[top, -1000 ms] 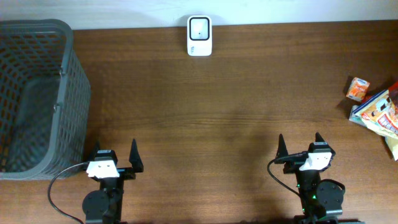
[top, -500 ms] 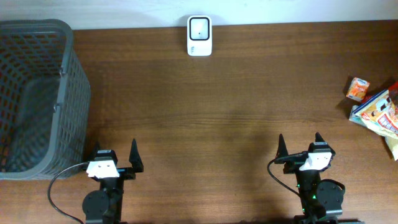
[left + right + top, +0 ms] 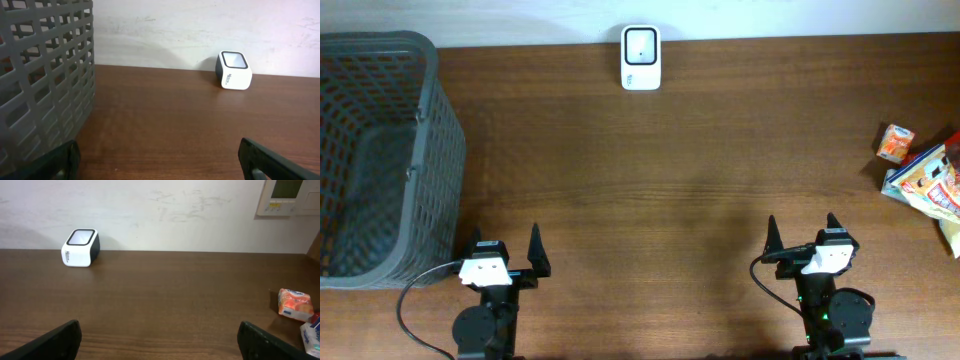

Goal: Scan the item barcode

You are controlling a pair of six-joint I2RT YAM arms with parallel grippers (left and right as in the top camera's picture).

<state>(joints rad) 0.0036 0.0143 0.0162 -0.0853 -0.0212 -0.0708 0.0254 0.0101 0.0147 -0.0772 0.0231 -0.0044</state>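
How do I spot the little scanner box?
Start at the long brown table and look along its far edge. The scanner sits there alone, about halfway along. It is the only white box with a dark-framed window on top; the snack packets are colourful and lie at the right end.

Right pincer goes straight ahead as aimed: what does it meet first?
Way looks free: right pincer faces bare table up to the back wall; the scanner lies off left, orange packet off right.

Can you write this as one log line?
left jaws open, empty | right jaws open, empty | scanner back edge | snack packs right, untouched
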